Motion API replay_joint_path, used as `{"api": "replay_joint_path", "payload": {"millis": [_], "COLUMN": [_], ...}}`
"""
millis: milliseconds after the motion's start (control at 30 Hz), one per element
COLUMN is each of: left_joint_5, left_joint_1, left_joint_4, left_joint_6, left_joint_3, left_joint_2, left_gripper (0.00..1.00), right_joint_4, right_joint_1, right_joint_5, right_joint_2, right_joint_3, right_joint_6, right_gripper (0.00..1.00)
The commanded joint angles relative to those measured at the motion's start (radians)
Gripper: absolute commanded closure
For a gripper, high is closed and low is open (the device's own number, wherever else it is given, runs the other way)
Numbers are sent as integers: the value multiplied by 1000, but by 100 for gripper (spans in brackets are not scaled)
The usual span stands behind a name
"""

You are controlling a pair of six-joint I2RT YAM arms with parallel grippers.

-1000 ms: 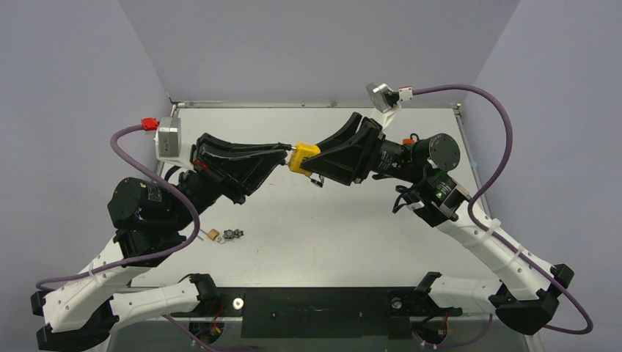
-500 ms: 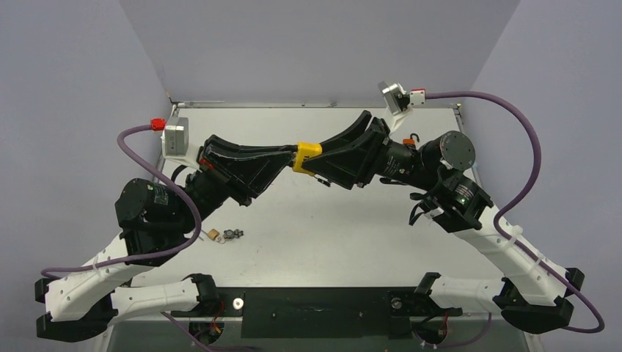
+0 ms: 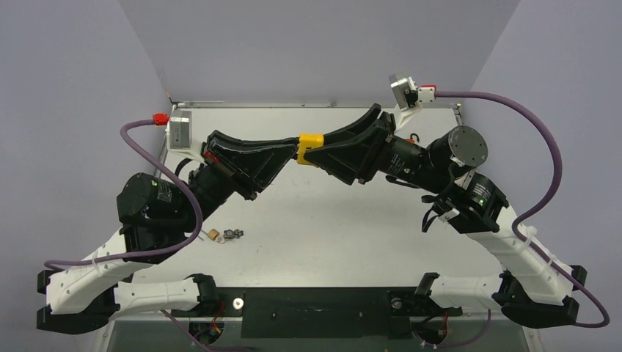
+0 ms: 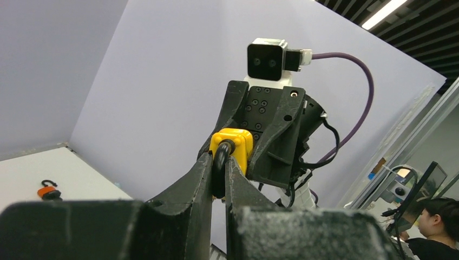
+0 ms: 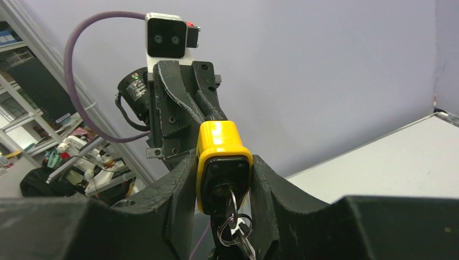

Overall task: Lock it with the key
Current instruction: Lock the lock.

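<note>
Pale violet-grey walls [image 3: 293, 44] close in a white worktop [image 3: 330, 220] on three sides. From the near edge the left arm [image 3: 154, 213] and the right arm [image 3: 469, 198] rise and lean toward each other, meeting in the air above the worktop's far half, about midway between its left and right edges.

Where they meet, both hold the yellow padlock [image 3: 309, 141], which is lifted clear of the worktop. The right gripper [image 5: 224, 168] is clamped on the padlock's body, one finger pressed against each side of it. The left gripper [image 4: 218, 162] has its fingers drawn together on the black shackle [image 4: 221, 157], which curves out of the far end of the yellow body and is pinched between the fingertips.

In the right wrist view the padlock's black keyhole face points toward the camera, and a key [image 5: 230, 203] sits in it. A wire ring [image 5: 233, 230] with more keys on it hangs from that key, between the two fingers.

Down on the worktop, near its left edge and beside the left arm, a small brass-coloured piece [image 3: 213, 235] lies just beside a small dark piece [image 3: 233, 234]; what they are is too small to tell. A little orange lock [image 4: 46, 191] with a black hook lies near the far right corner.
</note>
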Motion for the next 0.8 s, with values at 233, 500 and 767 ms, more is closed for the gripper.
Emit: {"api": "replay_joint_path", "payload": {"millis": [233,500,767], "left_joint_5": [235,259,315], "left_joint_1": [-94,-136,-153], "left_joint_4": [-438,-506,-491], "left_joint_6": [50,87,76], "left_joint_3": [91,168,167], "left_joint_2": [238,305,340], "left_gripper": [100,100,100], "right_joint_4": [-134,-218,-267], "right_joint_1": [36,37,34], "right_joint_5": [223,236,240], "right_joint_2": [167,249,290], "right_joint_3": [108,186,251], "right_joint_6": [-145,-178,-216], "right_gripper": [100,100,100]}}
